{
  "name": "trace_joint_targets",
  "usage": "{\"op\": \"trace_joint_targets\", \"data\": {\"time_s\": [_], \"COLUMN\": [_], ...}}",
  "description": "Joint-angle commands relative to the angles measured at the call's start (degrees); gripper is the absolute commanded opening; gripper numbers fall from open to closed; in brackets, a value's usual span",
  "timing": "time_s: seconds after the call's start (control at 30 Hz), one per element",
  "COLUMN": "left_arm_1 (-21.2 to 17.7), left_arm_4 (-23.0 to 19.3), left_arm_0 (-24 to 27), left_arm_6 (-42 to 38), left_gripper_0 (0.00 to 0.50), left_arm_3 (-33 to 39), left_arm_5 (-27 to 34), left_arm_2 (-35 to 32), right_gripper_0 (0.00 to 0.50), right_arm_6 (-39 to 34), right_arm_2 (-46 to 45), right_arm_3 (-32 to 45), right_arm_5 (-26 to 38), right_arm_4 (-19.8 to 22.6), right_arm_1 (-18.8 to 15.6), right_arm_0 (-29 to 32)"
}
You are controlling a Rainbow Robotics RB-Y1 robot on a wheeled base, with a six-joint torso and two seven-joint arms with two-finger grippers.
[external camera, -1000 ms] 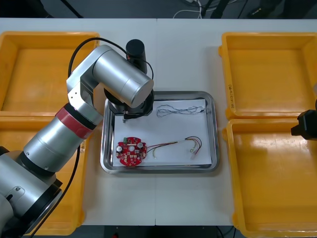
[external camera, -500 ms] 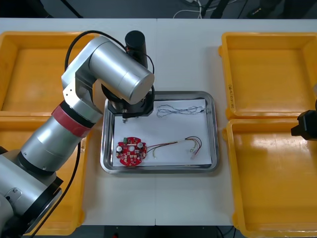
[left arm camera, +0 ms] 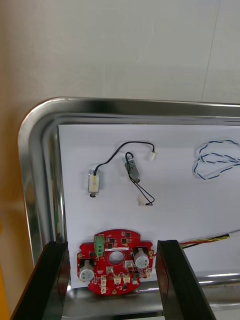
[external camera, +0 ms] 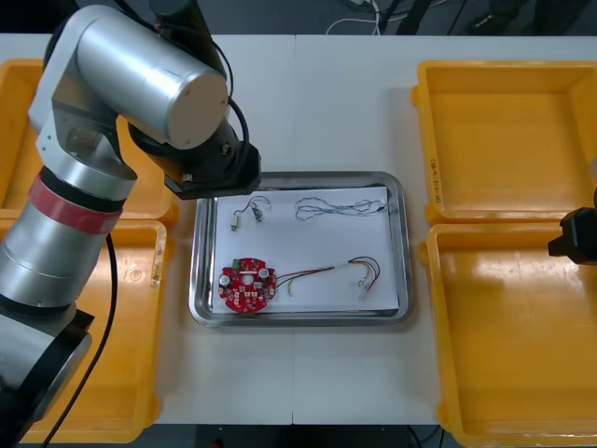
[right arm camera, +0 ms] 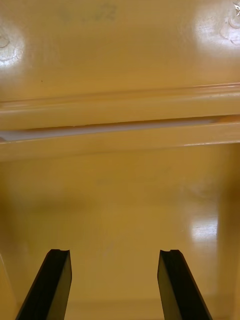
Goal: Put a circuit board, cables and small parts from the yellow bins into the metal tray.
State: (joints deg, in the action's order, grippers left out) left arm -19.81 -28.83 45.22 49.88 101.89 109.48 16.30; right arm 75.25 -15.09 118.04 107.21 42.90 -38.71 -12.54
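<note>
Currently my left gripper [left arm camera: 112,245] hangs above the far left corner of the shiny rectangular metal tray [external camera: 406,243], fingers apart and holding nothing; from above, the silver arm covers it, reaching over the two left yellow plastic bins [external camera: 28,140]. The tray sits at the middle of the light table [external camera: 345,112], between the bin pairs, and is lined with a white sheet [external camera: 308,243]. Item one: the round red circuit board [external camera: 245,286] lies flat in the tray's near left corner; in my left wrist view it shows between my two black fingers [left arm camera: 50,280]. Item two: a pair of small metal parts [external camera: 244,215], each trailing thin black wire with a white plug, lies on the sheet at the far left, beyond the board and apart from it. Item three: the twisted blue and white cable [external camera: 336,207] lies in loose loops along the tray's far side, to the right of the small parts. Item four: the red and yellow cable [external camera: 326,272] runs from just beside the board toward the tray's near right corner. My right gripper [right arm camera: 114,252] is parked over the near one of the two right yellow bins [external camera: 513,345], fingers apart, nothing between them but bare bin floor.
</note>
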Motion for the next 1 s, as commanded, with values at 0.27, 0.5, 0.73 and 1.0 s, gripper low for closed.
{"op": "trace_joint_targets", "data": {"time_s": [0.27,0.5,0.73,1.0], "left_arm_1": [-10.6,-14.0,-18.1,-21.3], "left_arm_4": [-6.6,-8.4,-11.8,-12.9], "left_arm_0": [-4.8,-8.1,-12.4,-18.5], "left_arm_6": [1.6,8.9,13.3,20.6], "left_gripper_0": [0.500,0.500,0.500,0.500], "left_arm_3": [11.5,13.8,15.4,16.2], "left_arm_5": [0.5,0.5,0.5,0.5], "left_arm_2": [-9.4,-16.7,-23.6,-30.5], "right_gripper_0": [0.500,0.500,0.500,0.500], "right_arm_6": [0.2,0.2,0.2,0.2], "right_arm_2": [-2.0,-2.0,-2.0,-2.0], "right_arm_3": [1.8,1.8,1.8,1.8], "right_arm_5": [-0.4,-0.4,-0.4,-0.4], "right_arm_4": [0.4,0.4,0.4,0.4], "right_arm_1": [0.3,0.3,0.3,0.3], "right_arm_0": [0.7,0.7,0.7,0.7]}}
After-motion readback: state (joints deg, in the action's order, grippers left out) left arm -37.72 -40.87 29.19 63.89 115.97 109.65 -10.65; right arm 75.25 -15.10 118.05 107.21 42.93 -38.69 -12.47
